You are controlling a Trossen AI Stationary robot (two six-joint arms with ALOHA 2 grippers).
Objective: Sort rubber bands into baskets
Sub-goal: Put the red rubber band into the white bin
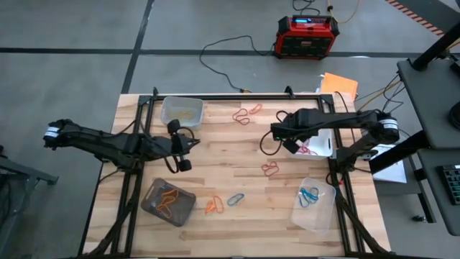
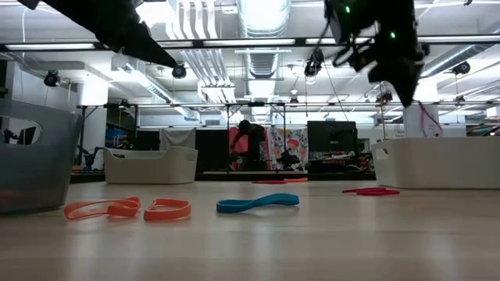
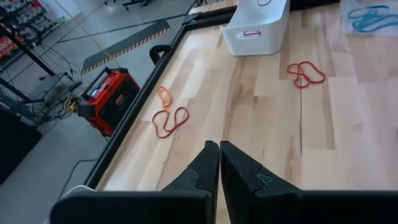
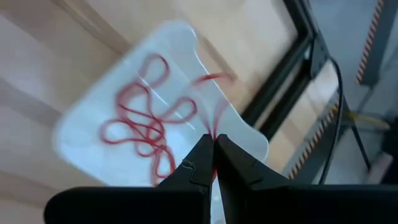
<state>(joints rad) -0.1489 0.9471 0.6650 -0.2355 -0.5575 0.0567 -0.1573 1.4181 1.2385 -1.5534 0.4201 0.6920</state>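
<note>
The right gripper is positioned over the white basket at the table's right edge; its fingers are closed on what appears to be a red rubber band, blurred in the wrist view. Further red bands are contained in that basket. The left gripper is held closed, empty, above the table's left-centre area.

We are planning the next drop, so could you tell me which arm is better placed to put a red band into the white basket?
The right. Its gripper is shut on a red rubber band right above the white basket. The left gripper is shut, empty, mid-table.
</note>
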